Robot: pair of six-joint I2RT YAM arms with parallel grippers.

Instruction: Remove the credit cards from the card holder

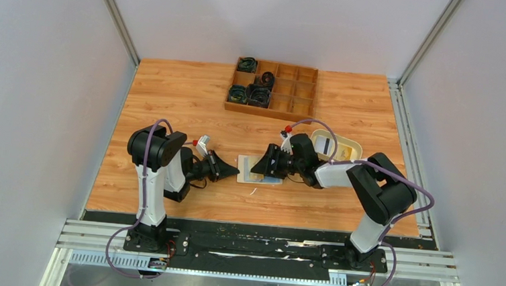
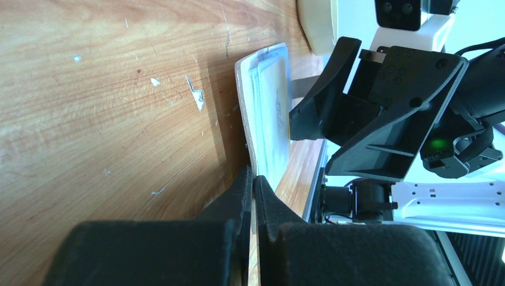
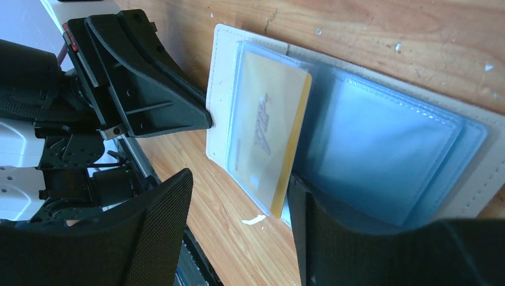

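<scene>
Left claw (image 2: 253,182): shut tight on the left edge of the holder (image 3: 219,65); set low over the table (image 1: 173,97), pointing right.
Holder: beige, spread open and flat on the table between the two arms, pale inside up. Bluish clear sleeves (image 3: 381,155) fanned across it.
Yellow card (image 3: 271,137): one, in the uppermost sleeve on the holder's left half, print facing up. Other cards cannot be made out through the sleeves.
Right claw (image 3: 238,179): parted wide, holding nothing; low over the holder, pointing left, facing the left claw. One finger over bare table just off the holder's near edge, the other over the sleeves; the yellow card's near corner lies between them. Contact with the card: cannot tell.
Box (image 1: 304,93): wooden, compartmented, far centre of the table; dark coiled items in its left cells.
Tray (image 1: 356,149): cream, oval, right of the holder, just behind the right claw's arm
</scene>
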